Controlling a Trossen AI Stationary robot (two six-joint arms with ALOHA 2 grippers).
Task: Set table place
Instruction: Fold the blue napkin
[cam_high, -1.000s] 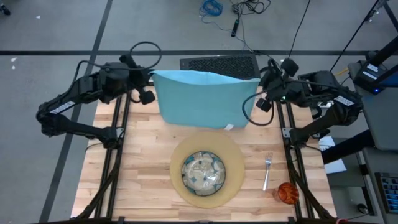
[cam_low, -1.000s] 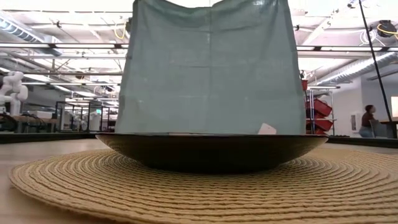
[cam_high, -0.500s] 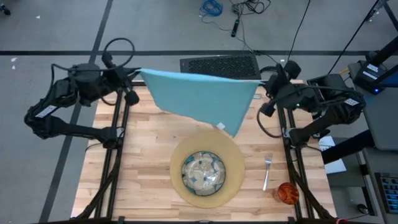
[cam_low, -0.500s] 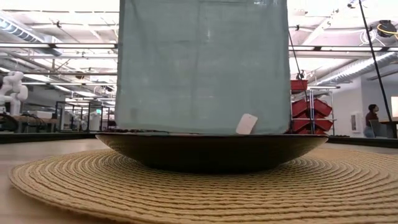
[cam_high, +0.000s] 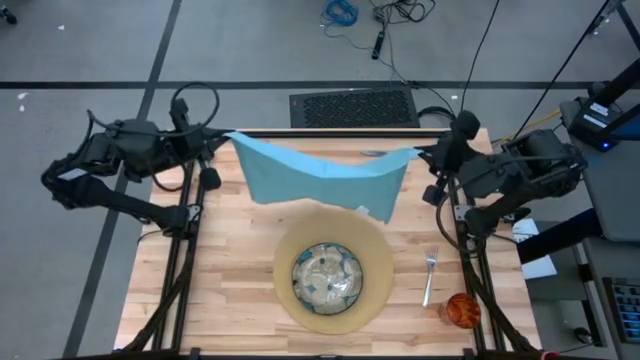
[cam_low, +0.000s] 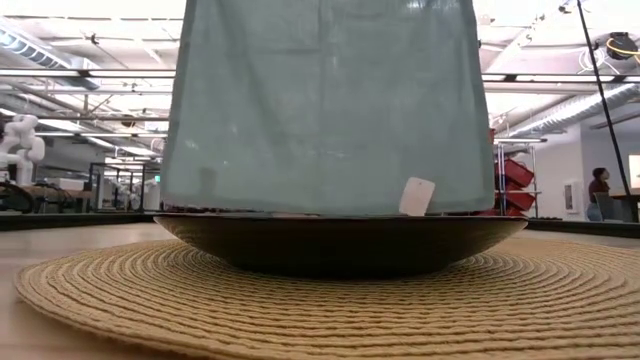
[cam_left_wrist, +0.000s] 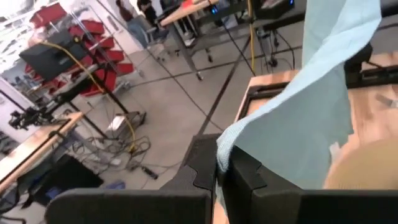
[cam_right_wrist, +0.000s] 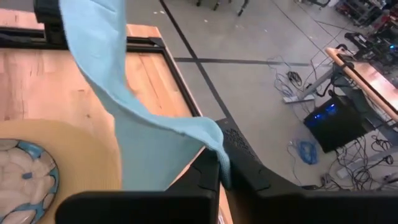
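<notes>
A teal cloth napkin (cam_high: 320, 172) hangs spread between my two grippers over the far half of the table (cam_high: 230, 280). My left gripper (cam_high: 228, 138) is shut on its left top corner and my right gripper (cam_high: 420, 155) on its right top corner. A white tag (cam_low: 416, 196) sits near the napkin's lower right. A blue-and-white patterned plate (cam_high: 326, 278) rests on a round tan placemat (cam_high: 372, 250) at the near middle. A silver fork (cam_high: 430, 275) lies right of the mat, with an orange cup (cam_high: 462, 310) nearer. In the low view the plate hides the napkin's lower edge. My left gripper pinches the napkin's left top corner (cam_left_wrist: 225, 144) between its two fingers, coming about level from the table's left side. The cloth hangs below and runs off toward the other arm. My right gripper pinches the right top corner (cam_right_wrist: 214, 142) between its two fingers, slanting down from the table's right. The top edge (cam_high: 330, 165) sags a little between the two holds.
A black textured mat lies on the floor beyond the far edge. Black frame rails (cam_high: 190, 250) run along the left and right sides. Bare wood shows left of the placemat (cam_high: 220, 300).
Both grippers have moved toward the near side and slightly up, staying shut on the corners. The napkin has come from over the far edge toward the near edge, closer to the plate. Its top edge now sags in the middle.
</notes>
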